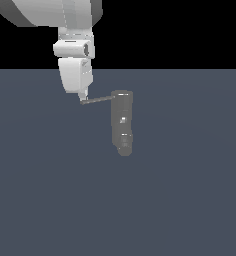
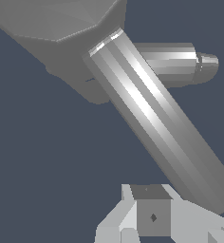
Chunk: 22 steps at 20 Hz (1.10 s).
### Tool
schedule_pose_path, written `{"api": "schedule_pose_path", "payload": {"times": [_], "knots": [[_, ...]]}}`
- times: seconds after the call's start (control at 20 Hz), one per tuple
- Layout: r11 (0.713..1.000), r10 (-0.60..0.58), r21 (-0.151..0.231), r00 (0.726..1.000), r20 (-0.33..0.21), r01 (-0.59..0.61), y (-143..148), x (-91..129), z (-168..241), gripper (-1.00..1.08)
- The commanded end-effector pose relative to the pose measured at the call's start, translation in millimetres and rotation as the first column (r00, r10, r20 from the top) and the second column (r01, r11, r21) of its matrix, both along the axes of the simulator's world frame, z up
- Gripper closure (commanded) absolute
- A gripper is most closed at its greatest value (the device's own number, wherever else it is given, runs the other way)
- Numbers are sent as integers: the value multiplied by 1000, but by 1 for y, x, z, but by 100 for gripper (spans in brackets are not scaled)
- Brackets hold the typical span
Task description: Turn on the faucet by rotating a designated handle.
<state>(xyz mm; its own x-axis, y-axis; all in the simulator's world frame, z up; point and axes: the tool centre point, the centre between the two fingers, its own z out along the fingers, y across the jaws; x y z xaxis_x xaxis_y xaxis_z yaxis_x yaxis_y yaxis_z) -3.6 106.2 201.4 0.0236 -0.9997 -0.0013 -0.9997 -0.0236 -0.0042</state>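
Observation:
The faucet (image 1: 122, 122) is a dull-grey cylinder with a rounded lower end and small light marks, standing on the grey floor. Its handle (image 1: 98, 99) is a thin grey rod jutting from the top toward the exterior view's left. My gripper (image 1: 82, 98) hangs from the white arm, and its narrow tip sits at the rod's free end, fingers together, holding nothing. In the wrist view the handle (image 2: 156, 118) runs as a thick shiny bar from the faucet body (image 2: 175, 64) down to beside my gripper (image 2: 154, 216). Whether the tip touches the rod is unclear.
The flat grey floor (image 1: 180, 200) stretches around the faucet with no other objects on it. The white robot arm (image 1: 72, 47) fills the exterior view's upper left, above the handle's end.

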Motion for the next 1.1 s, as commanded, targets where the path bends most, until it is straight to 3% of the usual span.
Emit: {"api": "schedule_pose_path", "payload": {"times": [0.0, 1.05], "knots": [[1000, -2, -1, 1000, -1, 2, -6, -5, 0, 108], [1000, 1, -1, 1000, -3, -1, -55, -56, 0, 108]]}}
